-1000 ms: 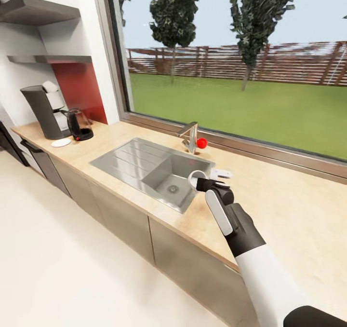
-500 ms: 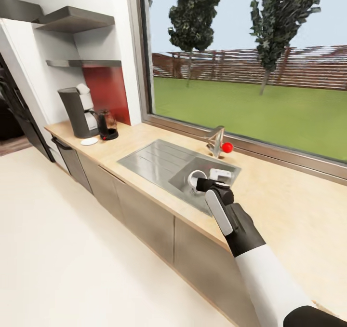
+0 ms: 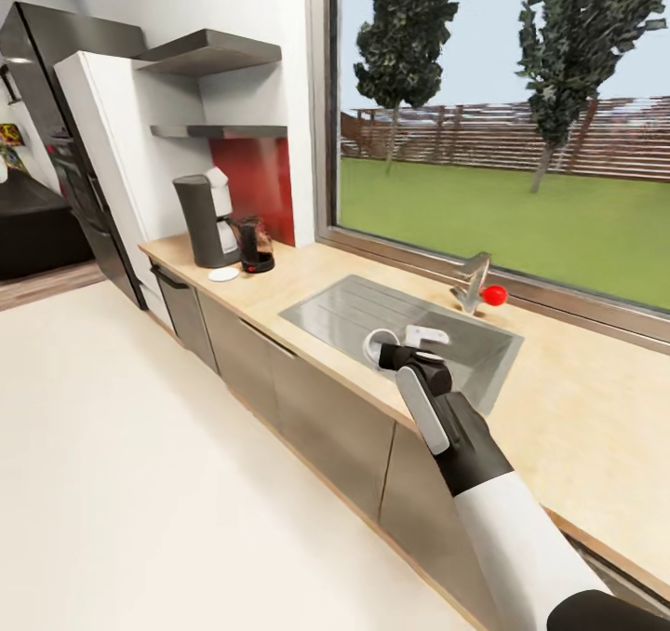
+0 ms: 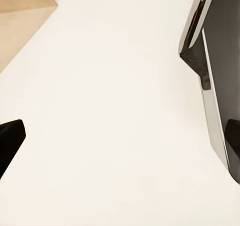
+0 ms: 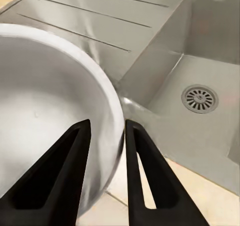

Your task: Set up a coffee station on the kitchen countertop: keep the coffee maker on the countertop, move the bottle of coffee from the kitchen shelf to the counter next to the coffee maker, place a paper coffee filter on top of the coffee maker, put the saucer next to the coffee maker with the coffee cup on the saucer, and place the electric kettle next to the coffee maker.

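Head view: the right gripper (image 3: 395, 352) is raised over the front edge of the table (image 3: 577, 408), by the one steel sink (image 3: 372, 310), its two fingers nearly closed on the rim of one white coffee cup (image 3: 379, 344); in the right wrist view both black fingers (image 5: 67, 171) pinch the cup's wall, one inside and one outside, to the left of the sink's drain (image 5: 200, 98); far along the table stand one coffee maker (image 3: 207, 220), one electric kettle (image 3: 255, 245) just beside it, and one saucer (image 3: 223, 275) in front of them; two dark shelves hang above, the thinner kitchen shelf (image 3: 219, 131) below the thicker shelf (image 3: 209, 51); left wrist view: the left gripper's (image 4: 120, 146) two dark fingertips stand wide apart over pale floor (image 4: 115, 101), holding nothing.
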